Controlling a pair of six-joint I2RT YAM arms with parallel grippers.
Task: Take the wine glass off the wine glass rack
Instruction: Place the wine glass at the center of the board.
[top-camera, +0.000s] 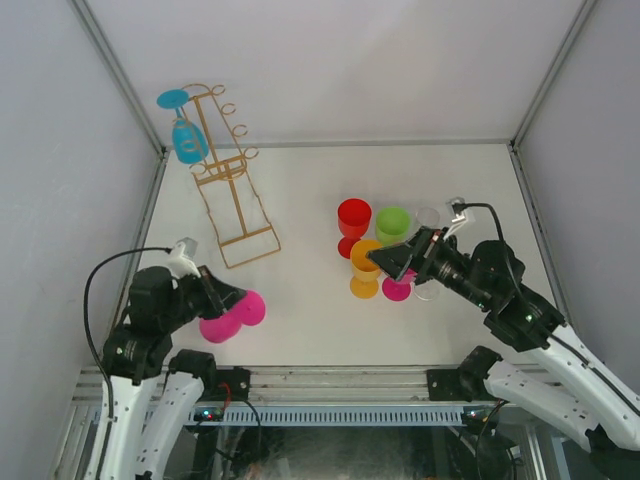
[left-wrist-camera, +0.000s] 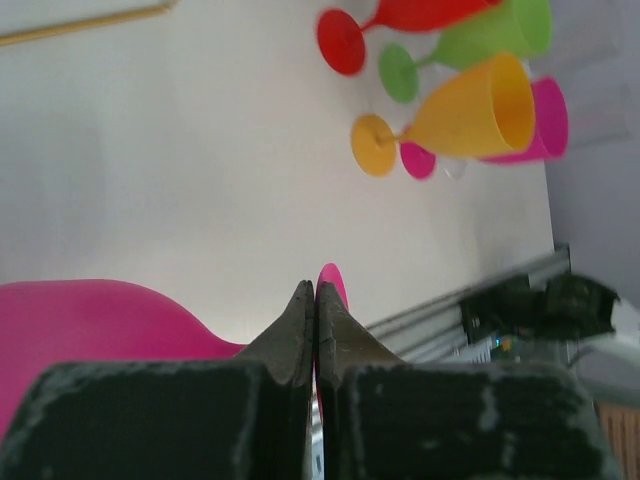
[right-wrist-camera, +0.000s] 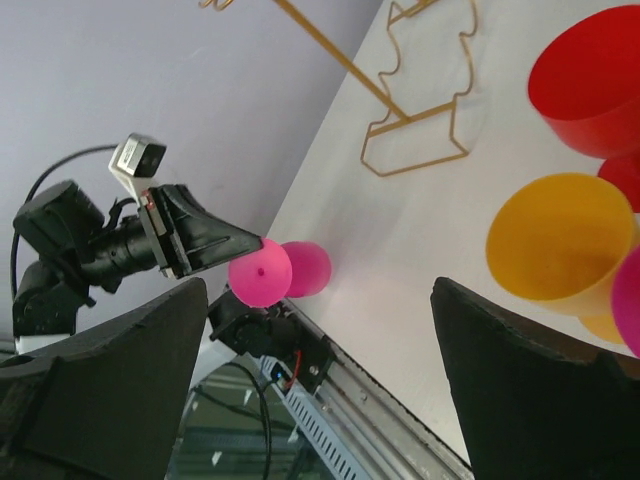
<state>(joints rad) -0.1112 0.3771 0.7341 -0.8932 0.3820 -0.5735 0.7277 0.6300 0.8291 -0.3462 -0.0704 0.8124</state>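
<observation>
Nearest the arms, at the near left of the table (top-camera: 300, 180), the left gripper (top-camera: 212, 296) had its jaws clamped shut on a pink wine glass (top-camera: 238, 314). Beyond it, at the far left, rose the gold wine glass rack (top-camera: 236, 206), a blue wine glass (top-camera: 188, 141) hanging bowl-down from a hook high on its left side. Right of centre stood a red glass (top-camera: 353, 215), a green glass (top-camera: 392, 222) and an orange glass (top-camera: 363, 256); the right gripper (top-camera: 385, 258) hung just beside the orange one, jaws spread wide, gripping nothing.
</observation>
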